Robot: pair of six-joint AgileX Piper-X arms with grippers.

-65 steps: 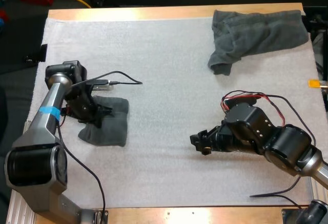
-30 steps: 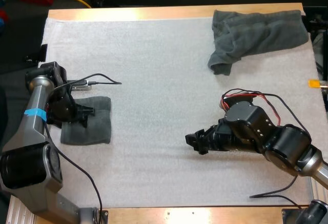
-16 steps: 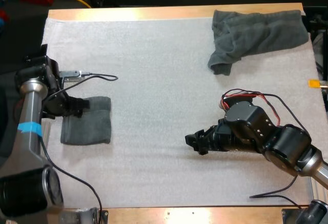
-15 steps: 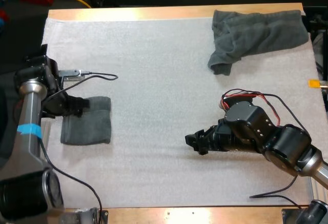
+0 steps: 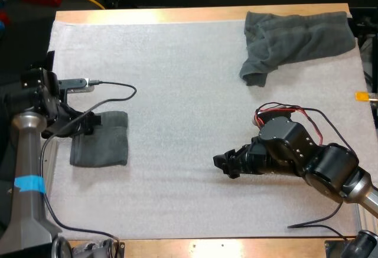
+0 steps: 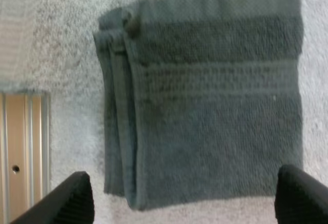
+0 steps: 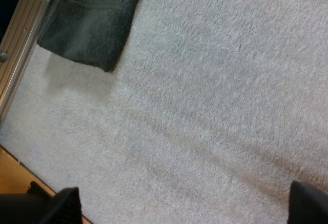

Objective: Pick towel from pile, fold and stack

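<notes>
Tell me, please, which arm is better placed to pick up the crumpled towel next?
Right, probably: the right end effector is open over bare mat on the same side as the crumpled towel, while the left end effector hovers open at the folded towel, across the mat.

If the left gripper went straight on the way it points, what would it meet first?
Most likely the folded towel: the left gripper looks straight down onto it, with its open fingers standing apart on either side. How high above the towel it hangs is unclear.
</notes>
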